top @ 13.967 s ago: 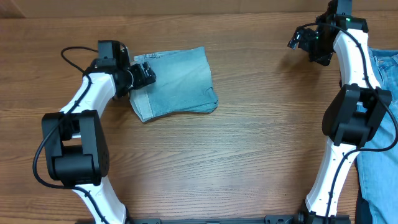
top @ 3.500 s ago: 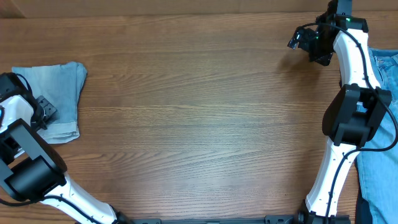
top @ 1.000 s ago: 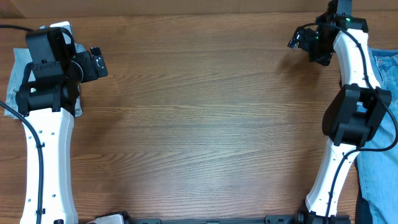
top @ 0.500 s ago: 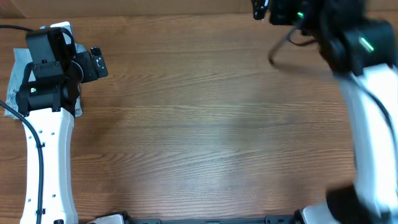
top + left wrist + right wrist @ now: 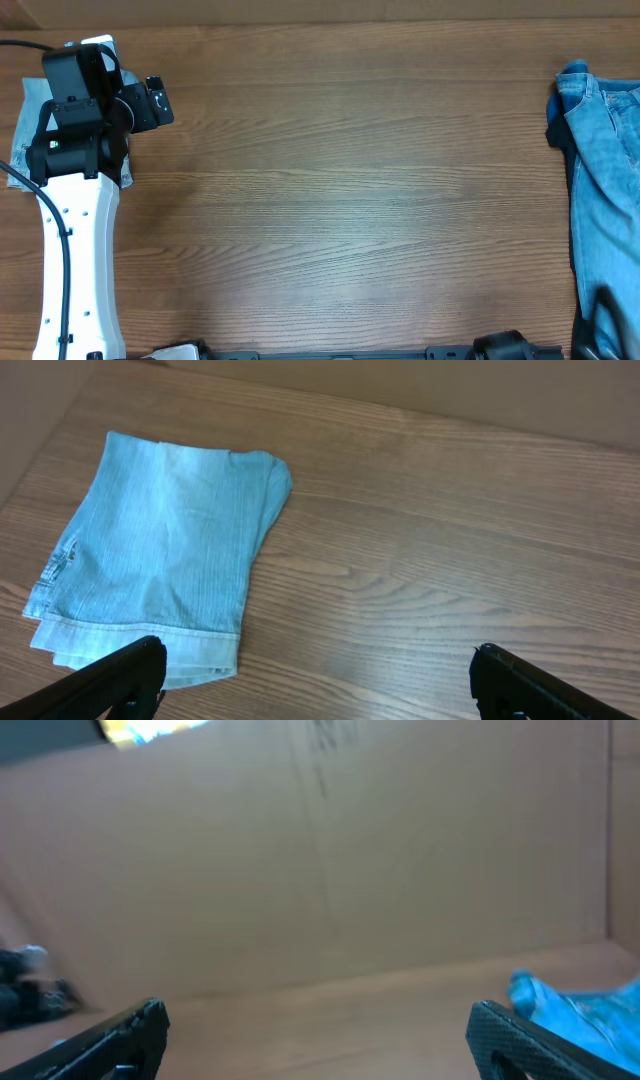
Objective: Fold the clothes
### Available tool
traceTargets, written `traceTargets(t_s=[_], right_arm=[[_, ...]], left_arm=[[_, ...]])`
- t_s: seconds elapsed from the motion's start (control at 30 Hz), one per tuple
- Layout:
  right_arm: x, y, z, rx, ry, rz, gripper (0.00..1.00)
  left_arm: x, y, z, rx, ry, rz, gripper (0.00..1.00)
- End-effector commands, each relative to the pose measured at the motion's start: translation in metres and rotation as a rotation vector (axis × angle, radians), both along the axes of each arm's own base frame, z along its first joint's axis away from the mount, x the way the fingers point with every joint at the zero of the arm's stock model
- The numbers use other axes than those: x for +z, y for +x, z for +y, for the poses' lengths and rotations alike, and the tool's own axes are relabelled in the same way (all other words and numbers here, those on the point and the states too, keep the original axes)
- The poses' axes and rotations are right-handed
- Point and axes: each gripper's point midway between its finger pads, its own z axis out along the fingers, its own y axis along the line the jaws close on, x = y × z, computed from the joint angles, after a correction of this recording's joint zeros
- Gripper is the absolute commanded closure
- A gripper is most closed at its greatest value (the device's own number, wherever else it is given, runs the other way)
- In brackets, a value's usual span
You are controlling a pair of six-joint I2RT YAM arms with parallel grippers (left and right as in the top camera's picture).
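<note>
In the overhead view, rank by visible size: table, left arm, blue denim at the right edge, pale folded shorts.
1. table
2. left arm and blue denim: about alike, the denim cut by the frame edge, so unranked
3. pale shorts: mostly hidden under the arm

From overhead you see only pale slivers of the shorts (image 5: pixel 20 140); the left arm (image 5: pixel 75 200) covers the rest. The deeper-blue denim (image 5: pixel 605 160) runs off the right edge. The right wrist view is blurred: its blue cloth (image 5: pixel 585 1010) is cropped, and its dark shape (image 5: pixel 30 985) is unidentifiable. The bottom edges crop the fingers (image 5: pixel 110 680) of the left gripper (image 5: pixel 318 652) and the fingers (image 5: pixel 100 1040) of the right gripper (image 5: pixel 318 1012).
</note>
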Motion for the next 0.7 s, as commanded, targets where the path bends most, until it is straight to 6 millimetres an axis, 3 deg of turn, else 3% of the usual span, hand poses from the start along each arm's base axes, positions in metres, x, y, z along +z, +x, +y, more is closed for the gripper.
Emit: traceTargets(t_s=[0.0,0.1,0.2,0.33,0.5,0.67], right_arm=[[-0.060,0.040,-0.001,-0.072,-0.019,0.092,0.00],[-0.099,0.101,-0.002,-0.127,0.000,-0.014,0.00],[-0.127,0.129,0.002,-0.106,0.012,-0.155,0.00],[-0.166,0.142,0.007,-0.076,0.029,-0.252,0.00],[-0.209,0.155,0.008,-0.075,0.044,-0.216,0.00],[-0.221,0.158,0.008,-0.076,0.041,-0.192,0.00]], left_arm=[[0.001,0.000,0.000,0.013,-0.009,-0.009,0.00],[0.001,0.000,0.000,0.013,-0.009,-0.010,0.00],[0.001,0.000,0.000,0.013,-0.009,-0.010,0.00],[0.001,0.000,0.000,0.013,-0.009,-0.009,0.00],[0.001,0.000,0.000,0.013,-0.009,-0.009,0.00],[0.001,0.000,0.000,0.013,-0.009,-0.010,0.00]])
